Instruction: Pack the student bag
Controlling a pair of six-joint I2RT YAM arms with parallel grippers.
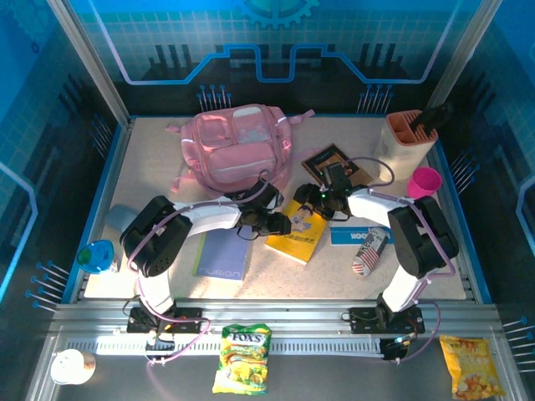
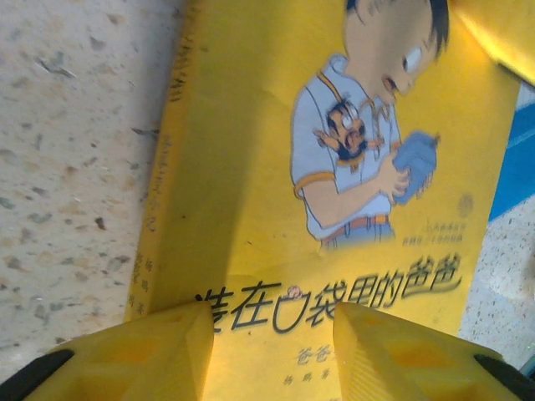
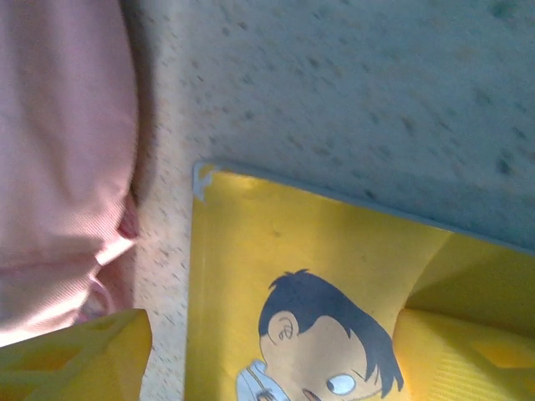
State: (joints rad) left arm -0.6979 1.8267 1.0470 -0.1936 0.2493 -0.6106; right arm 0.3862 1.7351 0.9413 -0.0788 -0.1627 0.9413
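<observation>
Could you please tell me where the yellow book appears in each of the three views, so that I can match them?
Top external: the yellow book lies near the picture's centre, just below the student bag.
Left wrist: the book takes up the middle and right, its title along the bottom.
Right wrist: the book takes the lower right, with the bag at the left.
Shared landmark: the cartoon boy on its cover, in both wrist views.

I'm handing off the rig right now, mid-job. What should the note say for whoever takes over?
Left claw: part shut, fingers apart over the yellow book cover.
Right claw: open wide over a corner of the same book.
Student bag: lies behind the book, towards the back of the table.
Done: nothing seen packed; the book is still outside the bag.
Left: grip the book and pack it. A blue notebook also lies out.
</observation>
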